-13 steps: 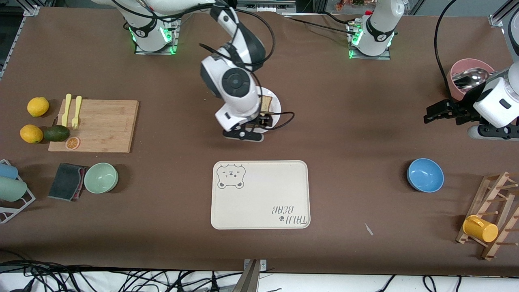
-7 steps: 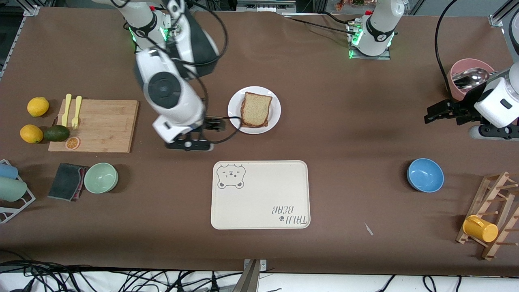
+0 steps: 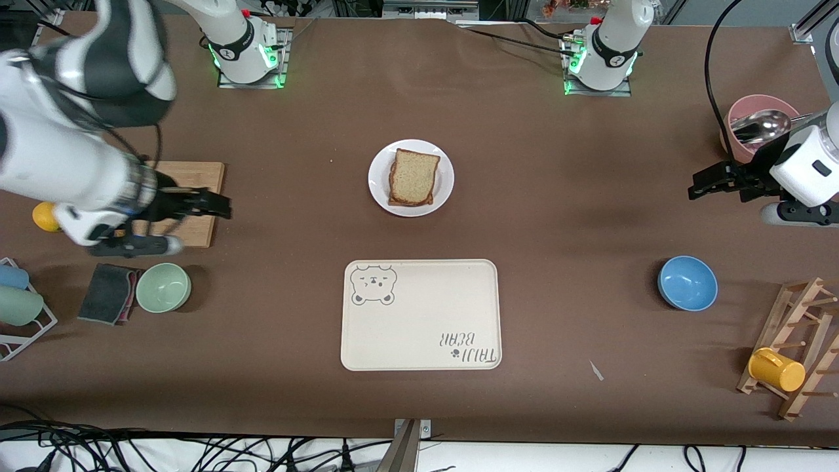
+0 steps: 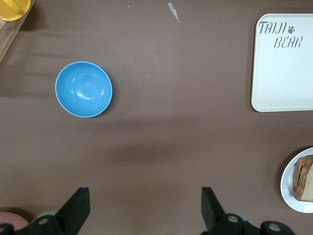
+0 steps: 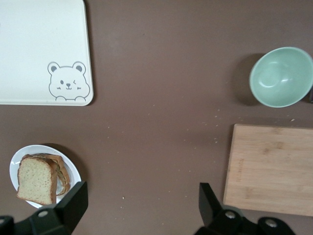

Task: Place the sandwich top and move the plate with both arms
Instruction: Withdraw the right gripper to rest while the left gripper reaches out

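Note:
The white plate (image 3: 379, 178) sits mid-table, farther from the front camera than the cream tray. The sandwich top (image 3: 413, 178), a tan slice with a brown crust, lies flat on a stack of bread on the plate; the right wrist view shows this slice (image 5: 35, 180) with lower layers peeking out on the plate (image 5: 73, 172). My right gripper (image 3: 219, 204) hangs open and empty over the corner of the cutting board, well away from the plate. The left gripper (image 3: 696, 185) waits open and empty beside the pink bowl. In the left wrist view the plate (image 4: 287, 185) shows at the edge.
The bear tray (image 3: 419, 314) lies nearer the camera than the plate. A blue bowl (image 3: 687, 282), pink bowl with a spoon (image 3: 754, 111) and a wooden rack with a yellow mug (image 3: 777, 369) stand toward the left arm's end. Cutting board (image 3: 190, 177), green bowl (image 3: 163, 287) and dark cloth (image 3: 108, 293) lie toward the right arm's end.
The right arm has swung off the plate toward its own end of the table, uncovering the sandwich with the top slice on it. The left arm has stayed put.

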Action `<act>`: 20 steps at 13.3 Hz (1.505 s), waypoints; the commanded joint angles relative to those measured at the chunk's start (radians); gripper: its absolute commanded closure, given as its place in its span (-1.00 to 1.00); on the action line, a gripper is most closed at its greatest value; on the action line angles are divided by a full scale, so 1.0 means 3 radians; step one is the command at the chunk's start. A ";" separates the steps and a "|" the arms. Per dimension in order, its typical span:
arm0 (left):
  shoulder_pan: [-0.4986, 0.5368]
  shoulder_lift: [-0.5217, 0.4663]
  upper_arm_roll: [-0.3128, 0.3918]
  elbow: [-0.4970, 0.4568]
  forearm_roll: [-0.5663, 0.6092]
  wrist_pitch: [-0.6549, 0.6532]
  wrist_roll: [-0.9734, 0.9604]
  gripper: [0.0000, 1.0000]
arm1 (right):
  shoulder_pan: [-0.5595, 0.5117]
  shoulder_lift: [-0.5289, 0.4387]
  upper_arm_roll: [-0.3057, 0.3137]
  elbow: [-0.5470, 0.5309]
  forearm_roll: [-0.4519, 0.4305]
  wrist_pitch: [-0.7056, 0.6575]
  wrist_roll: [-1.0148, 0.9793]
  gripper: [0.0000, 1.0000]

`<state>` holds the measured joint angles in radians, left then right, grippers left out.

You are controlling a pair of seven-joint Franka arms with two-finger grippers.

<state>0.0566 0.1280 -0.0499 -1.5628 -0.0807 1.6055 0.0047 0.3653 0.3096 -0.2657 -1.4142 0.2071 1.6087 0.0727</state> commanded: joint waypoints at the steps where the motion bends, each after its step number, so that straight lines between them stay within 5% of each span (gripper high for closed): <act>1: 0.0021 0.0008 -0.0013 0.0065 0.0013 -0.0059 -0.0016 -1.00 | -0.0633 -0.0315 0.0679 -0.0118 -0.0443 -0.0029 -0.0043 -1.00; 4: 0.0031 -0.0012 0.0003 0.0025 0.0008 -0.0044 -0.0016 -1.00 | -0.1037 -0.0627 0.1033 -0.0454 -0.0624 0.0001 -0.0023 -1.00; 12: 0.0031 -0.0048 0.0039 -0.0562 0.0044 0.0400 -0.0016 -1.00 | -0.1279 -0.1037 0.1034 -0.0858 -0.0803 0.0190 -0.0033 -1.00; 20: -0.0219 -0.0145 0.0069 -0.1370 -0.0043 0.1084 0.0025 -1.00 | -0.1294 -0.1058 0.0998 -0.0860 -0.0747 0.0119 -0.0023 -1.00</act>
<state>0.0281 0.1270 -0.0347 -1.8703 -0.0804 1.8522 0.0057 -0.0056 0.0210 0.0192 -1.6450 -0.0185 1.6371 0.0683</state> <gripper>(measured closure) 0.000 0.000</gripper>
